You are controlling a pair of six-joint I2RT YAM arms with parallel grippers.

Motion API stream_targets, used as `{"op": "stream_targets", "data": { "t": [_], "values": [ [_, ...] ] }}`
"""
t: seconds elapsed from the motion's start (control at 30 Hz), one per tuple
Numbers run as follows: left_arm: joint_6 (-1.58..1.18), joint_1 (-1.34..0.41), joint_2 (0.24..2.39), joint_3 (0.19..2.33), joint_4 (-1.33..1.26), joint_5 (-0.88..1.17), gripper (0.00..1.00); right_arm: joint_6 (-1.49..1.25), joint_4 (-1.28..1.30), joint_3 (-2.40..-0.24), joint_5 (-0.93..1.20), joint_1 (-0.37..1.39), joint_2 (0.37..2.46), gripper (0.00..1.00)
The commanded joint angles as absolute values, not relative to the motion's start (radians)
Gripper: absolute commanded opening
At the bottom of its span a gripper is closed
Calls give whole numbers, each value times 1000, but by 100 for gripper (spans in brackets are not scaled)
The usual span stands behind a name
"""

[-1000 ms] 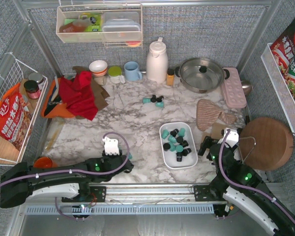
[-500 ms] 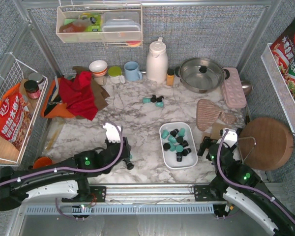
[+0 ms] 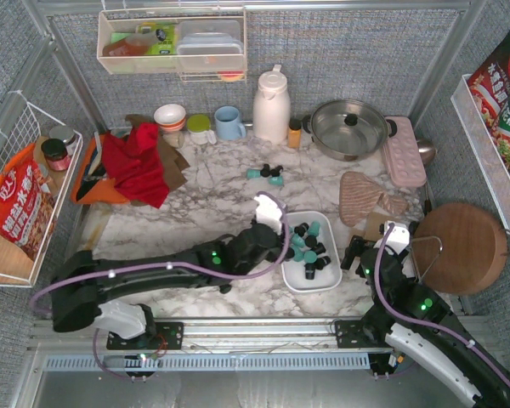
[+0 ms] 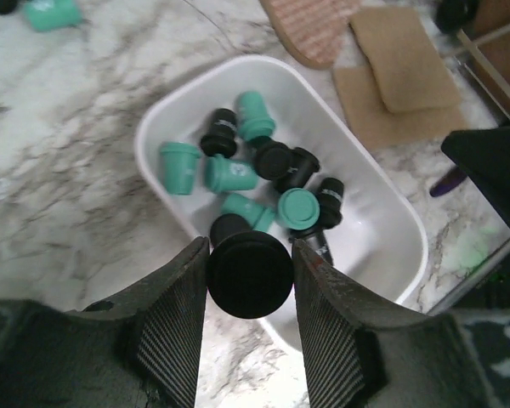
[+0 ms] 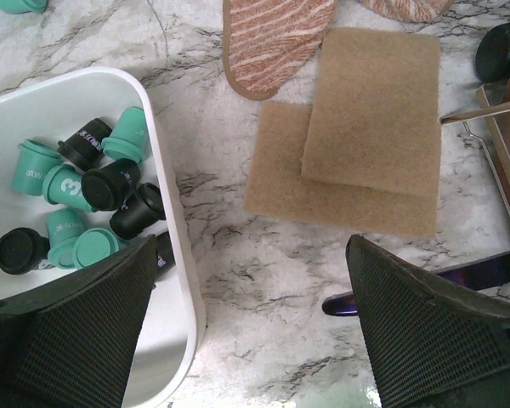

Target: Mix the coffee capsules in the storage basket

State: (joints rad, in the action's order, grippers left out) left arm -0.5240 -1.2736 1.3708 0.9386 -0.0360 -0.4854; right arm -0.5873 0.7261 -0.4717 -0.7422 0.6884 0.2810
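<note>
The white storage basket [image 3: 319, 282], shallow with rounded corners, sits flat on the marble just right of centre in the overhead frame. Teal and black coffee capsules [image 3: 309, 246] lie jumbled inside, most tipped on their sides. A few more capsules [image 3: 266, 174] lie loose above centre. One black capsule [image 4: 249, 274], flat end up, is pinched in the left gripper [image 4: 249, 251] over the basket's left rim.

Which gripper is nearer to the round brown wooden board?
Right. The right gripper is just left of the round brown wooden board; the left gripper, holding a black coffee capsule, is over the white plastic tray's left rim.
</note>
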Motion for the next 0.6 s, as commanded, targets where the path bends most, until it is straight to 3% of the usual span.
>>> {"op": "stream_targets", "data": {
  "t": [0.0,0.27,0.5,0.57],
  "values": [
    [-538,-1273,1488,994,-94,-325,52,-581,700,-474,-746,690,278,97],
    [-594,-1275,1594,1002,-111,-239,62,-569,689,-471,-720,689,292,96],
    [-582,-1275,1442,925,-39,-442,75,-493,648,-488,-573,691,347,95],
    [-578,-1274,1354,873,-22,-538,77,-455,644,-500,-527,691,361,91]
  ]
}}
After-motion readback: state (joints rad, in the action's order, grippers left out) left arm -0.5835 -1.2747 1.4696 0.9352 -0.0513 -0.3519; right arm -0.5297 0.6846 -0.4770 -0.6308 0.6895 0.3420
